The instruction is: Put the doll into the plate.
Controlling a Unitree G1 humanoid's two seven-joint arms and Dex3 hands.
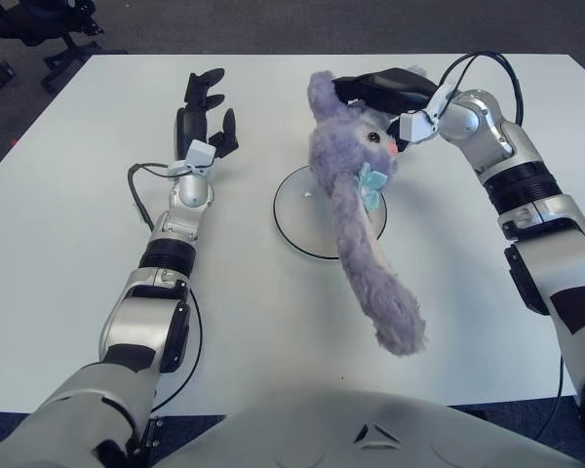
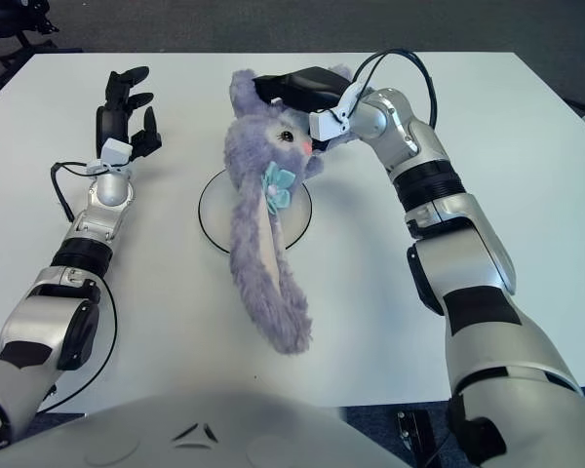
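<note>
White table (image 1: 68,234): right hand (image 1: 382,90) grips doll (image 1: 353,195) above plate (image 1: 294,226); left hand (image 1: 203,112) splayed.

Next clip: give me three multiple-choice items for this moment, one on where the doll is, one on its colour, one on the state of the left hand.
1. Where is the doll?
A. Lying flat in the plate
B. Held up over the plate
C. Beside the left hand

2. What colour is its fur?
A. Purple
B. Green
C. Orange

3. The left hand is:
A. Gripping the doll
B. Gripping the plate
C. Open, holding nothing

Key: 1 B, the right hand grips its head above the plate; 2 A, the fur is lilac; 3 C, its fingers are spread left of the plate.
</note>
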